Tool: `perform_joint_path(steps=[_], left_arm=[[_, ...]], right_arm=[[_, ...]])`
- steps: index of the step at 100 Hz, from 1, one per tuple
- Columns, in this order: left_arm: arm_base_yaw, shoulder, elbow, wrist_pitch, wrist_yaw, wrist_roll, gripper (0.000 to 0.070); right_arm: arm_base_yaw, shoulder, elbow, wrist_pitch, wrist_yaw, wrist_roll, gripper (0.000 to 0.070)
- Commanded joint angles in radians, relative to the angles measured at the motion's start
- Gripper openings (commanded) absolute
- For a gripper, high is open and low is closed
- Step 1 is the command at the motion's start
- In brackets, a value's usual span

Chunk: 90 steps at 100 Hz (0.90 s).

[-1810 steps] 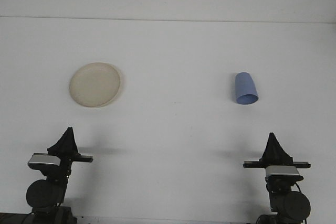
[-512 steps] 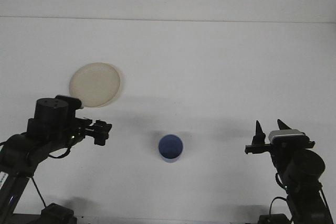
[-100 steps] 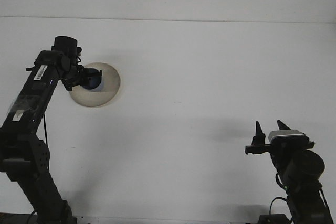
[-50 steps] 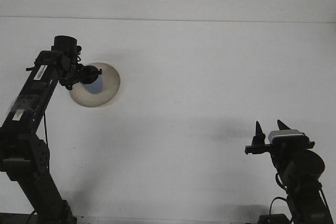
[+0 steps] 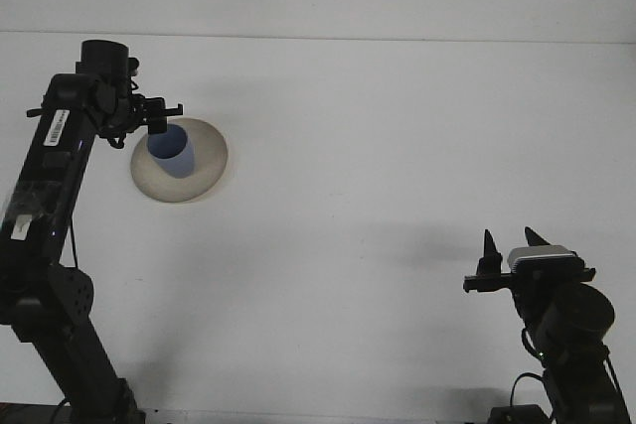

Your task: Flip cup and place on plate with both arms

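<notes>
Cup [image 5: 172, 153] is sitting upright, mouth up, on the plate [image 5: 204, 171] in the upper left of the frame, a bit left of the plate's centre. Left gripper [image 5: 159, 116] is hovering right above the cup rim; its fingers look spread and are not clamping the cup, though the dark parts make that hard to read. So the cup is lying directly below those fingers, long axis vertical. A straight lift looks like the clean exit. Right gripper [image 5: 512, 250] is parked at lower right, well apart, 2 fingers pointing up with a gap between them, holding nothing.
</notes>
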Motion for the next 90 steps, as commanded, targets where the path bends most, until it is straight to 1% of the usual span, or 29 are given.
perform_joint_path(steps=[1, 27, 58, 70, 90], left_arm=[[0.001, 0.020, 0.060, -0.051, 0.001, 0.009, 0.0265], [-0.002, -0.071, 0.068, -0.169, 0.001, 0.012, 0.0264], [-0.044, -0.264, 0.004, -0.173, 0.000, 0.013, 0.0264], [-0.061, -0.396, -0.122, -0.115, 0.000, 0.012, 0.0264], [-0.073, -0.681, -0.458, 0.061, 0.000, 0.009, 0.0264]], right_arm=[[0.002, 0.000, 0.006, 0.006, 0.000, -0.007, 0.0429], [0.002, 0.000, 0.006, 0.006, 0.000, -0.007, 0.0429], [0.002, 0.000, 0.006, 0.006, 0.000, -0.007, 0.0429], [0.002, 0.000, 0.006, 0.006, 0.000, -0.007, 0.0429], [0.002, 0.000, 0.006, 0.006, 0.000, -0.007, 0.0429]])
